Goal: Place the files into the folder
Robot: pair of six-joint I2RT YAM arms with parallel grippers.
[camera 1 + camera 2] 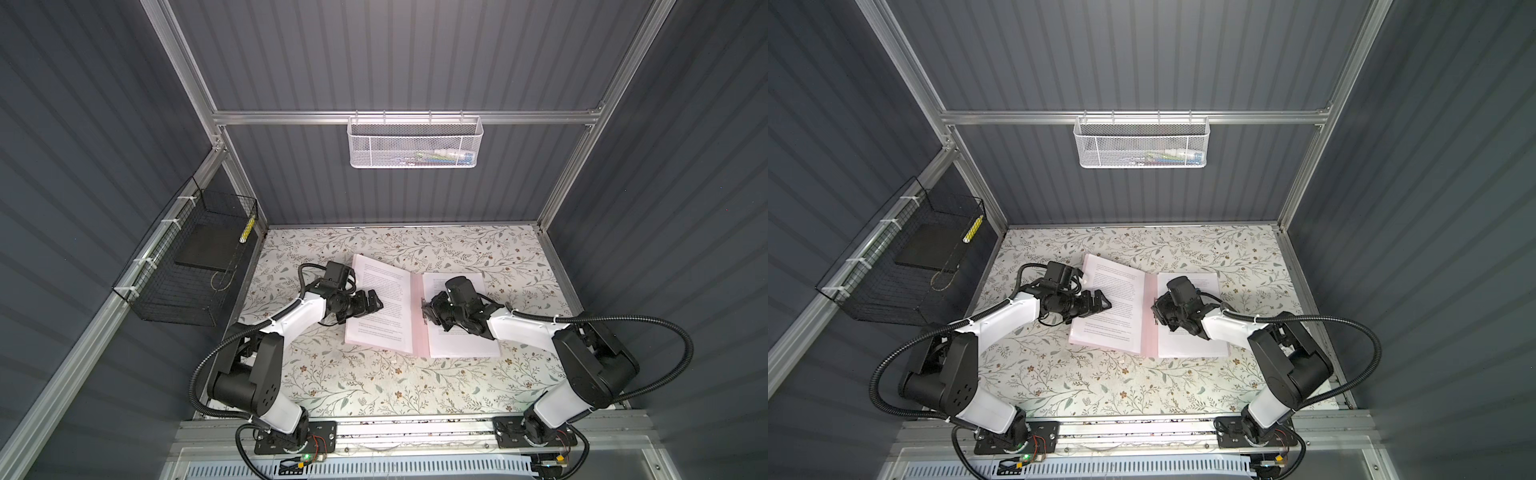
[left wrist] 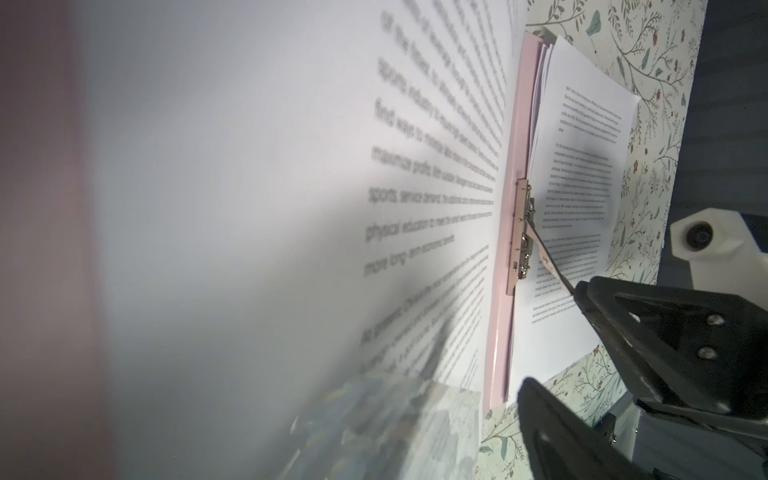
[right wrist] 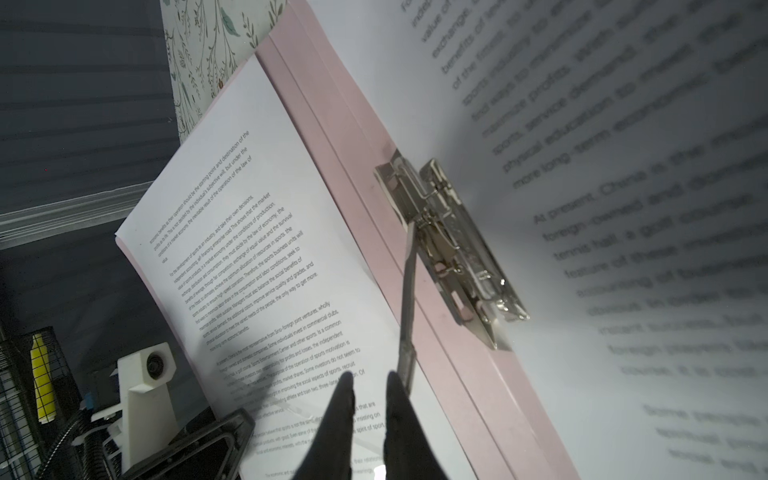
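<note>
The pale pink folder [image 1: 417,332] [image 1: 1150,336] lies open mid-table, and the files cover both halves: a stack on the left [image 1: 382,332] and sheets on the right [image 1: 461,343]. Its silver clip [image 3: 449,245] [image 2: 521,232] sits by the spine with the lever [image 3: 409,291] raised. My right gripper [image 1: 426,309] [image 3: 369,376] is at the lever's end. Its fingers stand close together with a narrow gap and nothing between them; the lever rests against the outside of one. My left gripper [image 1: 376,305] [image 1: 1104,305] hangs wide open over the left stack, holding nothing.
A black wire basket [image 1: 187,270] on the left wall holds a flat black slab [image 1: 203,245] and a yellow item [image 1: 248,230]. A white mesh basket [image 1: 415,143] hangs on the back wall. The floral table [image 1: 374,386] is fenced by aluminium posts and grey walls.
</note>
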